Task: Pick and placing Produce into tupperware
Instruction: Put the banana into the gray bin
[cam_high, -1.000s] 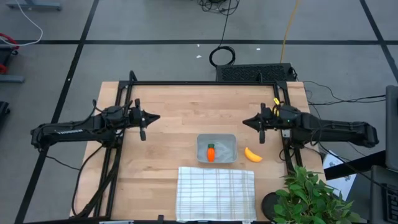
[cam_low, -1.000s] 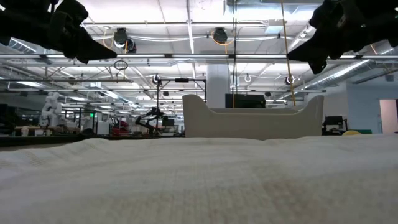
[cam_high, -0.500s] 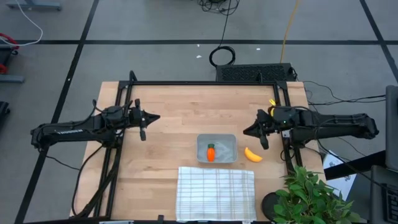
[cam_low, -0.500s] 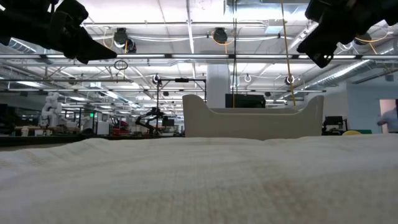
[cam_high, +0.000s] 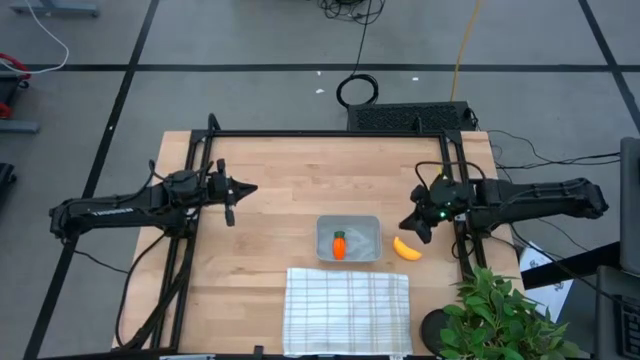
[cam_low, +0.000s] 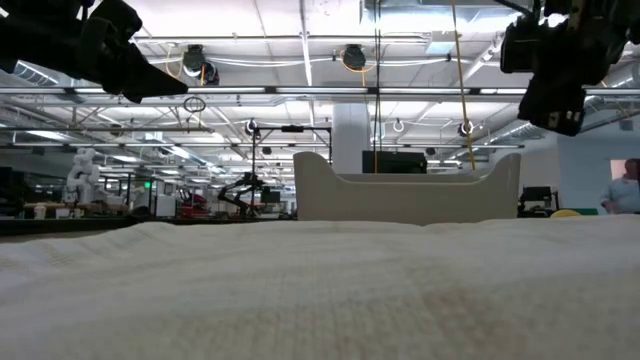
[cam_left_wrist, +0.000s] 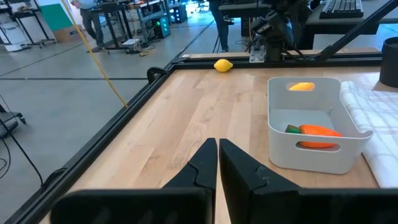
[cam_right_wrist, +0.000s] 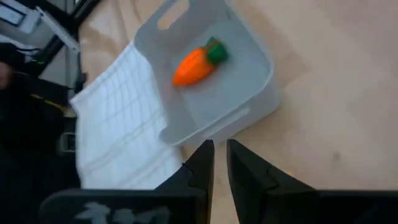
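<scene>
The tupperware (cam_high: 348, 239) sits near the middle of the table (cam_high: 300, 180), just beyond the far edge of the white striped cloth (cam_high: 347, 310), and holds the orange carrot (cam_high: 339, 245) lying toward its left side. The yellow banana (cam_high: 405, 248) lies on the wood just right of the tupperware, outside it, with the right gripper (cam_high: 412, 222) poised just beyond it, fingers nearly together and holding nothing. The left gripper (cam_high: 244, 188) waits well off at the table's left, its fingers pressed closed and empty, while a small round yellow fruit (cam_left_wrist: 223, 65) rests by the right table edge.

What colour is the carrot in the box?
Orange with a green top, clearest in the right wrist view.
</scene>
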